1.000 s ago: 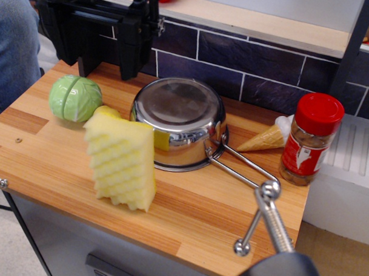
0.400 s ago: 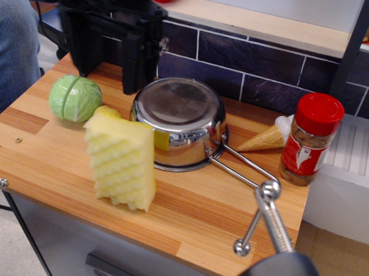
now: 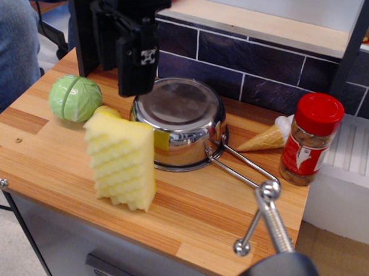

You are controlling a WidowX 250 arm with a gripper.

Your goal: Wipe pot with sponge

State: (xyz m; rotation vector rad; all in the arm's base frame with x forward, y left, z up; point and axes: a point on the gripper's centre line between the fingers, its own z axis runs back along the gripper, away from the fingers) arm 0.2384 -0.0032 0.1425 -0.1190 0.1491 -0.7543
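observation.image, one sponge (image 3: 123,161), one pot (image 3: 179,122) (upside down)

No legible text anywhere. Gripper (image 3: 112,62) carries a small black-and-white square tag on its right-hand finger; pattern only, no characters made out. Spice jar (image 3: 310,139), well off to the right of and below the gripper, has a printed label, too blurred to read.

Black boxy gripper (image 3: 112,53) hangs down from top left, two thick fingers (image 3: 135,67) spread apart, nothing between them.
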